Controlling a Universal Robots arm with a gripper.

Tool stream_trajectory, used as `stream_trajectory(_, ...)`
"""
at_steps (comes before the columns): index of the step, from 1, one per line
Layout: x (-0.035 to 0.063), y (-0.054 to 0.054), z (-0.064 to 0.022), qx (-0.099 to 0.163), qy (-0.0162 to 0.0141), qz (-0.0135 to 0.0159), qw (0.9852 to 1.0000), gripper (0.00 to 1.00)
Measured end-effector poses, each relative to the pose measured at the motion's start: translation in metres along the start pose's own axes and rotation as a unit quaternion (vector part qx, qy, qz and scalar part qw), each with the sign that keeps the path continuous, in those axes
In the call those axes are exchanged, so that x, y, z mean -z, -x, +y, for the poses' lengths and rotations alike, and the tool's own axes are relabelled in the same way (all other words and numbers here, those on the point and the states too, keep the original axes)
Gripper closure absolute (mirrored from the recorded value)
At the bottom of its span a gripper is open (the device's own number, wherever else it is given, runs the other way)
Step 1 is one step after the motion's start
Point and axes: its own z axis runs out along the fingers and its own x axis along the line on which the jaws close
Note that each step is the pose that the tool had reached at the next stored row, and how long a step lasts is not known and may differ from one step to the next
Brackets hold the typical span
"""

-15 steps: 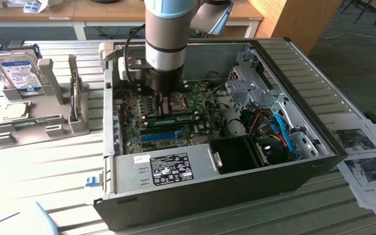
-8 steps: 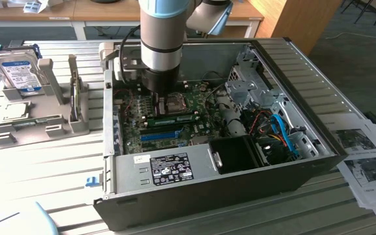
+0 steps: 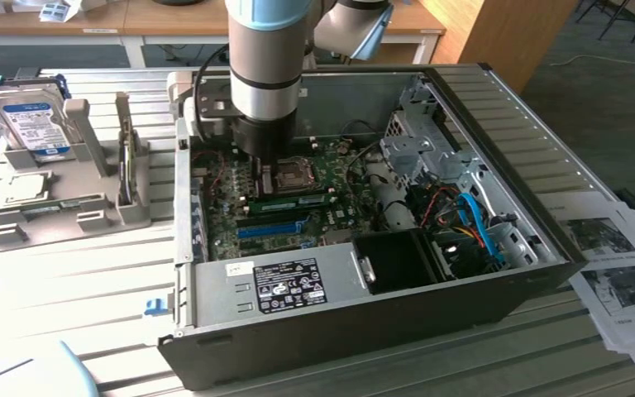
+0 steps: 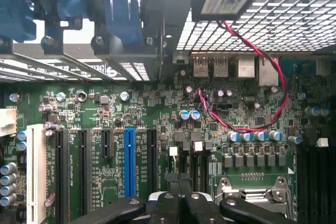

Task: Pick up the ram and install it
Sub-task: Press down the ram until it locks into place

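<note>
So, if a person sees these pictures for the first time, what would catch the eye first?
First, the open computer case in the middle of the exterior view, with the robot arm reaching down into it over the green motherboard. Next, the bright blue slot on that board, close in front of the hand. On the exterior view's left, a silver hard drive stands in a grey holder.

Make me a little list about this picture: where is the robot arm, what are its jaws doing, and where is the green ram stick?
arm: the arm reaches down into the open computer case
jaws: shut, close above the motherboard
ram: green strip lying across the board, beside the processor socket
hard drive: the hard drive stands in a grey holder on the exterior view's left
</note>
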Motion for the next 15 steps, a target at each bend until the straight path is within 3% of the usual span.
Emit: stream_trajectory(15,-0.0028,-0.0002,0.0005,0.0,0.0,0.0,1.0,0.91)
